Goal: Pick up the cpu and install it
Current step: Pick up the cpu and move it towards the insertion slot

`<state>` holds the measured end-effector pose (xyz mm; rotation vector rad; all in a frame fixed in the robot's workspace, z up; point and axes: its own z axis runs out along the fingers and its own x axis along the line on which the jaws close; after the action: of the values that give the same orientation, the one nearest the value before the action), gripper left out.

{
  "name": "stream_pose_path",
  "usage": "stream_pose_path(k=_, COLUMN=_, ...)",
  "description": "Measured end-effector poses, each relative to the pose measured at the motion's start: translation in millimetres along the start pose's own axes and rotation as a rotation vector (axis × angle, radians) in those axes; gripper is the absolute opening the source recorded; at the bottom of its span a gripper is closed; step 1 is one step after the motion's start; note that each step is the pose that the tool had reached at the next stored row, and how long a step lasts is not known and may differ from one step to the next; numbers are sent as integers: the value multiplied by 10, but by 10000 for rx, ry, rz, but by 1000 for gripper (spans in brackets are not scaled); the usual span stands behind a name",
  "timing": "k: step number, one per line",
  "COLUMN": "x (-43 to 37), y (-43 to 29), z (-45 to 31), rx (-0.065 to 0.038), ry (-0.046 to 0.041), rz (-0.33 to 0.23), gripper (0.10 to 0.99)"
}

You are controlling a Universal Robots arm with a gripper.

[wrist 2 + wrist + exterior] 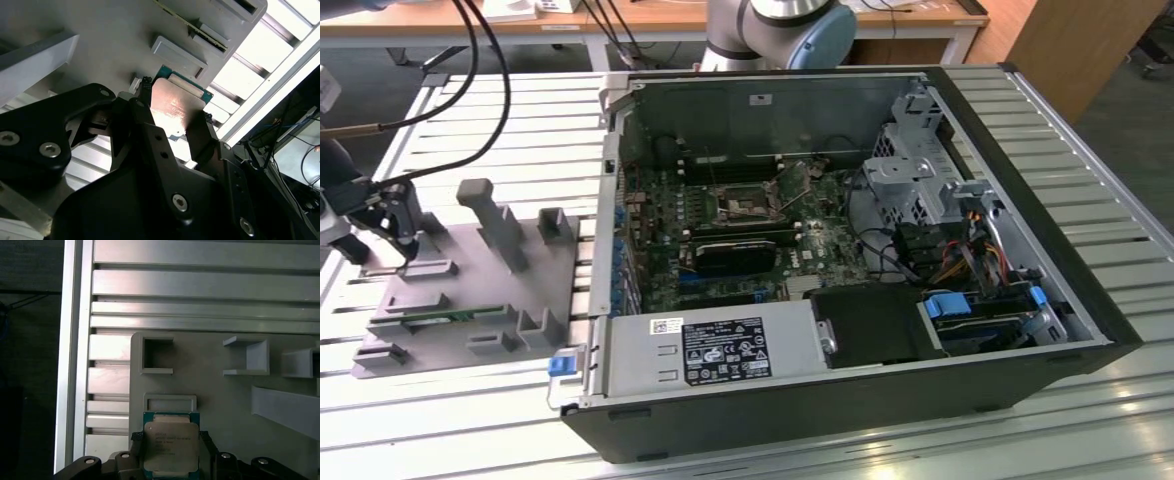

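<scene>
gripper (pixel 407 252): placed at the exterior view's left, over the grey fixture plate (pixel 460 265) on the tabletop (pixel 467 410)
fingers (pixel 206 441): clamped on 2 opposite edges of the cpu (pixel 170 445), in both wrist views
cpu: held silver side up, just beside a small frame (pixel 170 402)
computer case (pixel 881 425): open, at the exterior view's right

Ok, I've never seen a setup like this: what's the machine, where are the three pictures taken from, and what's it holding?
It is one robot arm with a two-finger gripper. The exterior view takes in the slatted metal table: an open computer case and, at that view's left, a grey fixture plate with the gripper over it. Both wrist views come from cameras riding on the arm. They show the gripper closed on opposite edges of the cpu, a silver square chip, at the plate.
</scene>
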<state>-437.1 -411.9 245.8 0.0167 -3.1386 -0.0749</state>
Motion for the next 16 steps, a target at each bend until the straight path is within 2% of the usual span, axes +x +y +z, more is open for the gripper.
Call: stream_pose_path(k=16, x=0, y=4, z=-83, rx=0, ry=1, rz=0, gripper=529)
